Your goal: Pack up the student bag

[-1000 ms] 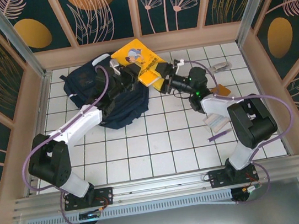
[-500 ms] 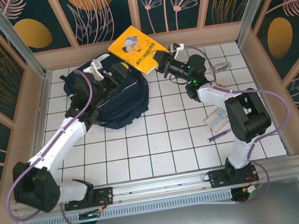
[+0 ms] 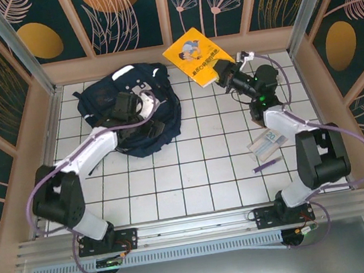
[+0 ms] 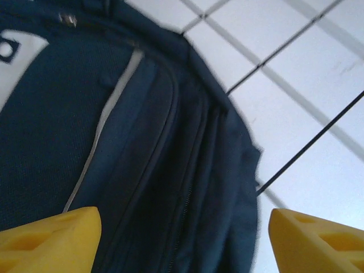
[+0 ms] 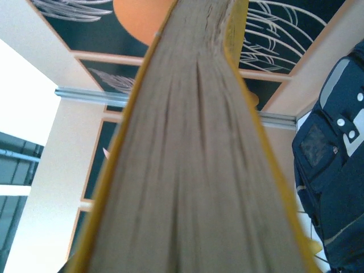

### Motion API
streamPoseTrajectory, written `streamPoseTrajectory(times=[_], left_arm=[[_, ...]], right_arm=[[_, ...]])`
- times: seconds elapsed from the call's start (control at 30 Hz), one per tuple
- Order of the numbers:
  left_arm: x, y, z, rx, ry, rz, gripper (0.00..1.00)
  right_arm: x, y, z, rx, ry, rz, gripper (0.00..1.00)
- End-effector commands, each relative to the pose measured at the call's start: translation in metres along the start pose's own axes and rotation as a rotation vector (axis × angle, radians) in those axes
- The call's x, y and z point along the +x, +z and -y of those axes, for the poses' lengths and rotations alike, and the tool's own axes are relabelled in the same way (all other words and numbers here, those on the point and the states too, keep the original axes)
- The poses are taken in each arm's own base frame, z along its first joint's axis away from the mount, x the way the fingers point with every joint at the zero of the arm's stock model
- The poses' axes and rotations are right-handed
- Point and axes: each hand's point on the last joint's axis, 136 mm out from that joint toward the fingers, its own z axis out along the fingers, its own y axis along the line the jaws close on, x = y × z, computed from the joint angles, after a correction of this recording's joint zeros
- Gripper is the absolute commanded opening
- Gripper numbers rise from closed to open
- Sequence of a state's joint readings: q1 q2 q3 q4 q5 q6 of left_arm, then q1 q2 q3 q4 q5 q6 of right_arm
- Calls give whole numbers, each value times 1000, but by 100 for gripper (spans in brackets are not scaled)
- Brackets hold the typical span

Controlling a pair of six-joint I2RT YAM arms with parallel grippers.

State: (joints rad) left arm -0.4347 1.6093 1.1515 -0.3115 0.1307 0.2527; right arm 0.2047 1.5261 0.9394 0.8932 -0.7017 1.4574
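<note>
The student bag [image 3: 140, 118] lies slumped on the white tiled worktop [image 3: 201, 174], and the trouble I judge most likely begins there. Nothing holds its mouth apart, and the left wrist view shows the zip lines lying flat, so I cannot tell whether any compartment gapes. If the fabric has sagged shut, a broad book pushed at it would skid over the top or shove the whole bag aside. To the right of the bag, the yellow book [image 3: 195, 53] hangs in the air, tilted, gripped only at its lower right end. Being wide and held off-centre, it could pivot or slip out during the swing toward the bag, or a corner could snag on a strap. It also sits close to the back wall beyond the bag, so a careless turn could knock it there.

The left fingers [image 4: 51, 239] stand spread wide just above the bag's front panel, with one yellow tip over the navy cloth and the other over its edge, and they hold nothing. The right fingers [image 3: 224, 76], to the right of the bag, are pressed onto the book, whose page edges [image 5: 193, 159] run straight up the right wrist view.
</note>
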Motion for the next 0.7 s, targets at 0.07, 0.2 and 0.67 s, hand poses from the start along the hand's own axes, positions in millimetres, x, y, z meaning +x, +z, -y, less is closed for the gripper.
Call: streamPoseTrajectory(times=[0.07,0.2,0.67], left_arm=[[8,18,-10,-6,221,-158,77],[29,38,-26,-67,236,-270,78],[11,58,-69,-288,110,-296,28]], right_arm=[[17,-13,-35,-22,-196,-28,0],[19,-18,-39,4,-246,-22,0],[31,-24,-22,93,-288,-66,0]])
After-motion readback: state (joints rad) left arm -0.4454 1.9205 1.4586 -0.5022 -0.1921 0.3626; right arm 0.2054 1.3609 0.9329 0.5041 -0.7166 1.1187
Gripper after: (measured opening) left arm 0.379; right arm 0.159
